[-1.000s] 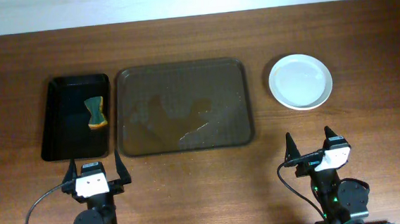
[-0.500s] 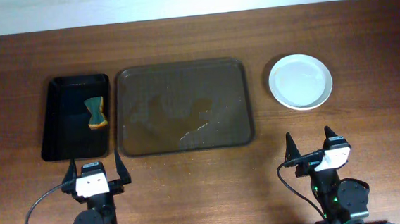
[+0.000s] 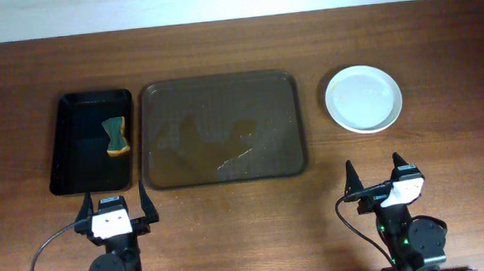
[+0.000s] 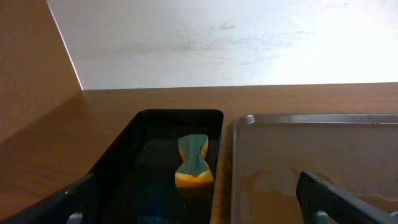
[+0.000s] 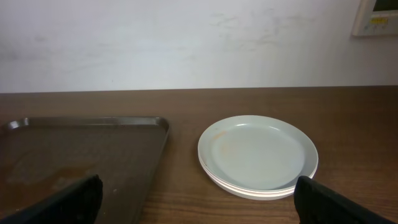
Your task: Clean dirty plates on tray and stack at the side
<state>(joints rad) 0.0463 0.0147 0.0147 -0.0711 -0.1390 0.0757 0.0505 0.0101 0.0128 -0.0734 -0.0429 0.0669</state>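
Note:
The dark brown tray (image 3: 221, 128) lies mid-table with wet smears and no plates on it; it also shows in the left wrist view (image 4: 311, 162) and the right wrist view (image 5: 81, 149). White plates (image 3: 363, 99) sit stacked on the table to the tray's right, also in the right wrist view (image 5: 257, 155). My left gripper (image 3: 114, 204) is open and empty near the front edge, below the black bin. My right gripper (image 3: 373, 176) is open and empty, in front of the plate stack.
A black rectangular bin (image 3: 93, 150) stands left of the tray and holds a green and orange sponge (image 3: 117, 136), also in the left wrist view (image 4: 194, 162). A white wall runs behind the table's far edge.

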